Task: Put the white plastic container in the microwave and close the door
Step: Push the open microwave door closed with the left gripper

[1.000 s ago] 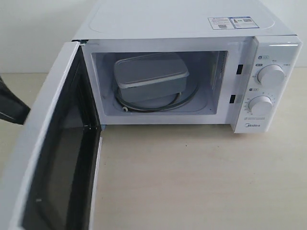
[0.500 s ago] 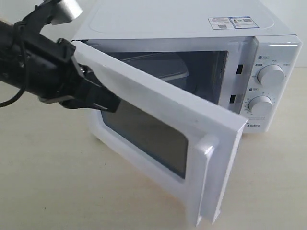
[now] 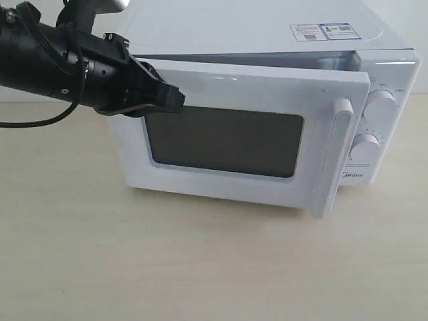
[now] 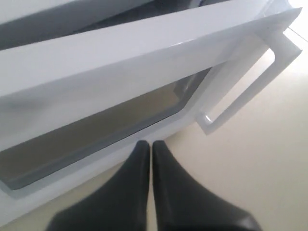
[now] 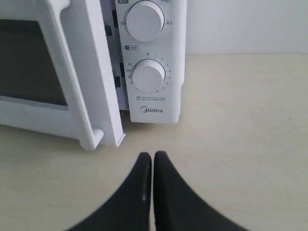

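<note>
Touching the ajar door [image 3: 227, 144], left claw [image 3: 175, 99] pinched together, right claw [image 5: 152, 155] likewise, container hidden.

The brand name "Midea" [image 5: 151, 109] stands in grey on the microwave's [image 3: 221, 27] control panel [image 5: 175, 72], at 6 o'clock from the lower dial [image 5: 149, 76]. Small numerals ring that dial. On its face, 1 to 5 can be made out from 12 towards 3 o'clock; the others are too small to tell. The fine print line above the brand name and the small marks around the upper dial [image 5: 144, 20] cannot be read. Two stickers [image 3: 321, 31] lie on the microwave's top, at 1 o'clock in the exterior view, and their print is illegible.
</note>
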Motion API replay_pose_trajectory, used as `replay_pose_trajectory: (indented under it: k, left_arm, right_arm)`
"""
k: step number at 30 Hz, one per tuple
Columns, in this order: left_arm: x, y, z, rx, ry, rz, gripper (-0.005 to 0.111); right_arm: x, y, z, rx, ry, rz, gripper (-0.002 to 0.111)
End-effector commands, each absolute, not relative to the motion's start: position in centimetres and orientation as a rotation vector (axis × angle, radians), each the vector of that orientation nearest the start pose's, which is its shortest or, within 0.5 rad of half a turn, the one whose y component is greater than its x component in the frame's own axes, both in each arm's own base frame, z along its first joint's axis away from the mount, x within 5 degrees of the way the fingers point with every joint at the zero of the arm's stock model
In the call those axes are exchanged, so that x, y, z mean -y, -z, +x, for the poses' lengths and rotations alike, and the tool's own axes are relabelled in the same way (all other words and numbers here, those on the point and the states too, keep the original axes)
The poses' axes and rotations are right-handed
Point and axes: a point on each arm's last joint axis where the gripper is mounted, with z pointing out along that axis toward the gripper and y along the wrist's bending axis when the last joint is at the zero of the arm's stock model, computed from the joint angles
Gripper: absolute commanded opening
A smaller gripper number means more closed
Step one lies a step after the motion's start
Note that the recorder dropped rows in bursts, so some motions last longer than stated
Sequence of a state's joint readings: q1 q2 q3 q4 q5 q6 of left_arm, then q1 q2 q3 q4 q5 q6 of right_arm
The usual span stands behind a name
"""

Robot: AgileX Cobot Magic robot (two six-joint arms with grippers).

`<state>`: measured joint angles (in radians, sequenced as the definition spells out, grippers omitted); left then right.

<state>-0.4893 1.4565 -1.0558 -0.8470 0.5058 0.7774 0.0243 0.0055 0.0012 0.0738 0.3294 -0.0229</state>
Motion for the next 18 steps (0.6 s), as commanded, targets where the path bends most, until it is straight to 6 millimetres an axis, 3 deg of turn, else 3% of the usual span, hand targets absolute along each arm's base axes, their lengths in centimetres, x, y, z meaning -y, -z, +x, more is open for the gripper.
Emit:
replay_pose_trajectory:
  k: [1, 6, 18]
  left_arm:
    - [18.1, -29.9, 27.4, -2.1, 0.635, 0.683, 0.004]
    - [18.0, -29.8, 28.1, -2.054, 0.571, 0.676, 0.004]
    - [18.4, -28.1, 29.2, -2.101, 0.568, 0.634, 0.004]
  right_arm:
    - [-0.3, -18.4, 5.4, -1.802, -0.066, 0.006, 0.001]
    - [-0.3, -18.9, 5.5, -1.754, -0.065, 0.008, 0.001]
    - [0.0, -22.1, 5.5, -1.396, -0.077, 0.047, 0.001]
